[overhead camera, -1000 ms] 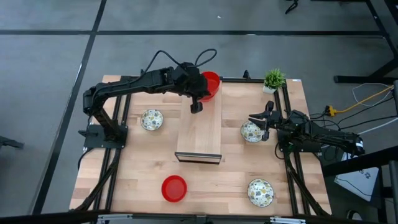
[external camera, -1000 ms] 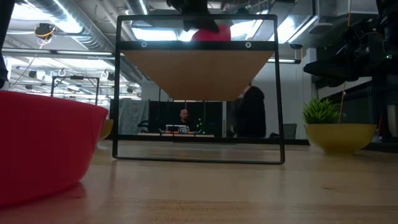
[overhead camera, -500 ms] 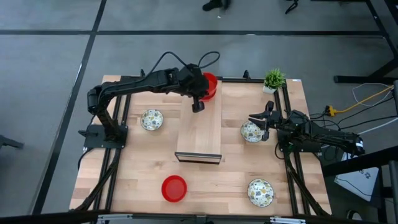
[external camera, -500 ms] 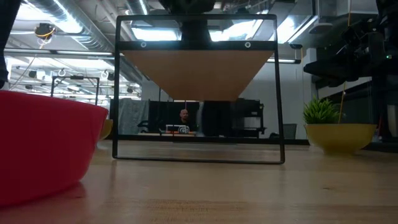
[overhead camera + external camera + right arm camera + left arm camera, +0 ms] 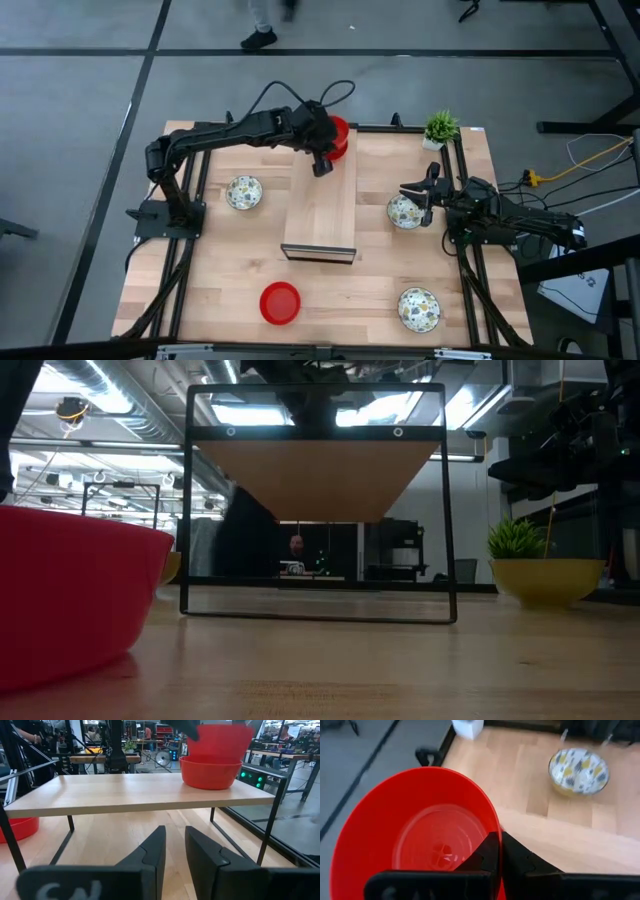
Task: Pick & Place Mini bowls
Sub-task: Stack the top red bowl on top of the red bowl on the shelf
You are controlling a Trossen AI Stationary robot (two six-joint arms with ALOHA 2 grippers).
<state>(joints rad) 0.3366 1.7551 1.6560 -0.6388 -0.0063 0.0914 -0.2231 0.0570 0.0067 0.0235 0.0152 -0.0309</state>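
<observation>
Overhead: wooden surface (image 5: 200,300) carrying a raised wooden shelf (image 5: 325,205) at centre. Left arm reaching across the far edge, left gripper (image 5: 321,165) clenched on the rim of a red bowl (image 5: 337,138) above the shelf's far end, over a second red bowl (image 5: 210,772) resting there. Right arm low at the right side, right gripper (image 5: 424,195) slightly parted, grasping nothing, well above a patterned bowl (image 5: 403,211). Further patterned bowls at left (image 5: 244,192) and near right (image 5: 419,308); third red bowl (image 5: 280,302) near, left of centre. Small potted plant (image 5: 439,128) at far right corner.
</observation>
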